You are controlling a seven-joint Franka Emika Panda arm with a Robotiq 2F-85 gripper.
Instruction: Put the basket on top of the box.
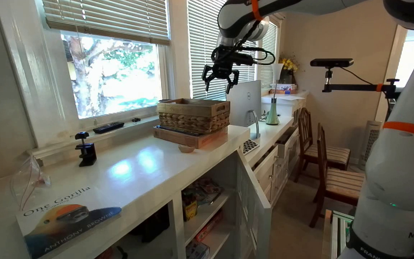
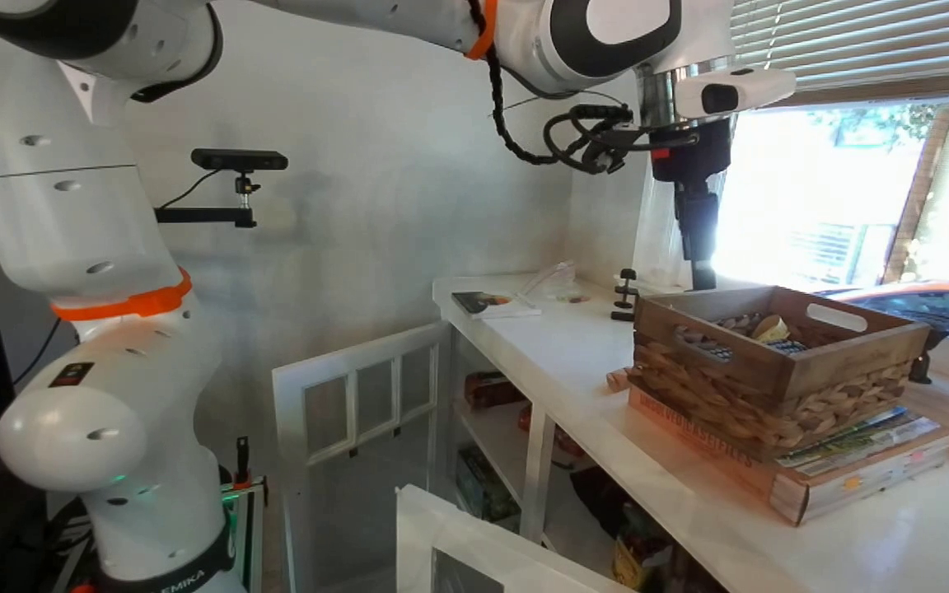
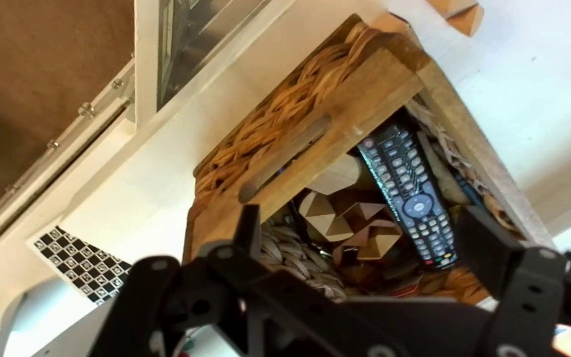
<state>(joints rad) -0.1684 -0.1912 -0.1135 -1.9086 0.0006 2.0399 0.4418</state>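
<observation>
My gripper hangs, jaws apart, at upper centre above the basket, which I judge stiff and light (the remote inside may slide), best pinched at its wooden rim.

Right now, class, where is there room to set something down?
Bare: the white counter between the black clamp, the One Gorilla book and the flat orange-brown box. Crowded: the brown wicker basket, with a black remote and tan faceted pieces inside.

Basket on box, box on counter. Remote in basket. In an exterior view: clamp on counter left of box, book in front of clamp, monitor behind basket to the right.
</observation>
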